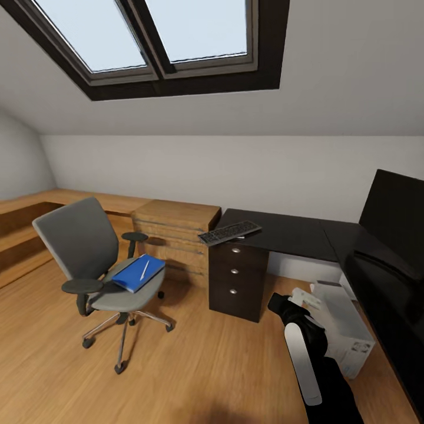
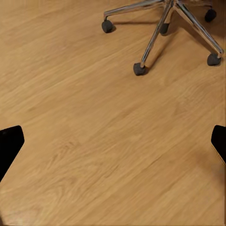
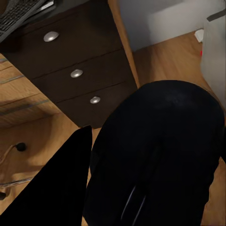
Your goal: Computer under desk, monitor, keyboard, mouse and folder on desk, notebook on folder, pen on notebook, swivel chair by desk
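Observation:
The grey swivel chair (image 1: pixel 88 253) stands on the floor left of the desk (image 1: pixel 282 232). On its seat lies the blue folder (image 1: pixel 136 274) with the pen (image 1: pixel 143 270) on top. The keyboard (image 1: pixel 229 232) rests on the desk's left end, above the drawer unit. At the right stand the monitor (image 1: pixel 391 215) and, under the desk, the computer (image 1: pixel 347 330). My right gripper (image 1: pixel 281 305) hovers before the drawers, shut on the black mouse (image 3: pixel 160 155). Over bare floor near the chair's base, my left gripper (image 2: pixel 113 143) is open. The notebook is out of view.
A light-wood chest of drawers (image 1: pixel 176 235) stands between chair and desk, with a low wooden ledge (image 1: pixel 23 224) running along the left wall. The chair's chrome legs and casters (image 2: pixel 160 33) are close to my left gripper. Open wood floor (image 1: pixel 194 365) lies in front.

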You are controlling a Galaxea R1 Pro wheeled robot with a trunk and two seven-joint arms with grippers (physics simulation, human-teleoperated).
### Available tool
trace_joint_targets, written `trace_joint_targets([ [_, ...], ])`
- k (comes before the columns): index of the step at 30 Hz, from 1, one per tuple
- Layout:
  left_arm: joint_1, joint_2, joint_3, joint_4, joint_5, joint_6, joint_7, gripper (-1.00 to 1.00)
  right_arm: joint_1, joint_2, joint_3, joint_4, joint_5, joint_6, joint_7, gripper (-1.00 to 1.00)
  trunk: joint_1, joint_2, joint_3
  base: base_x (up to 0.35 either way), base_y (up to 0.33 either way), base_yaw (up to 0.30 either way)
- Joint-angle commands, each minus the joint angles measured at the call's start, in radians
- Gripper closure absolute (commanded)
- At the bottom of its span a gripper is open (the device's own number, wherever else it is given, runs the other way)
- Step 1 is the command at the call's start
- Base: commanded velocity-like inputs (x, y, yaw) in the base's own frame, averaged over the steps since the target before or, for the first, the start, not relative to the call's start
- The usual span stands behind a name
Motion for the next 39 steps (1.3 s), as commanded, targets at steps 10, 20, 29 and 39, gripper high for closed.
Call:
trace_joint_targets([
  [10, 0.0, -0.002, -0.007, -0.002, 0.007, -0.01, 0.01, -1.0, -0.001, 0.001, -0.002, -0.001, -0.008, 0.002, -0.008, 1.0, 0.001, -0.001, 0.003, 0.292, -0.027, 0.0],
  [20, 0.0, -0.003, -0.013, 0.003, 0.008, -0.002, 0.007, -1.0, -0.001, 0.001, -0.002, -0.002, -0.008, 0.002, -0.008, 1.0, -0.03, 0.055, 0.04, 0.016, -0.006, 0.0],
  [29, -0.182, -0.007, -0.014, 0.366, 0.005, 0.312, -0.025, -1.0, -0.001, 0.001, -0.002, 0.0, -0.008, 0.002, -0.008, 1.0, -0.065, 0.118, 0.07, 0.0, 0.0, 0.0],
  [39, -0.279, -0.01, -0.014, 0.519, -0.002, 0.406, -0.159, -1.0, -0.001, 0.001, -0.001, 0.002, -0.008, 0.003, -0.008, 1.0, -0.103, 0.188, 0.101, 0.0, 0.0, 0.0],
])
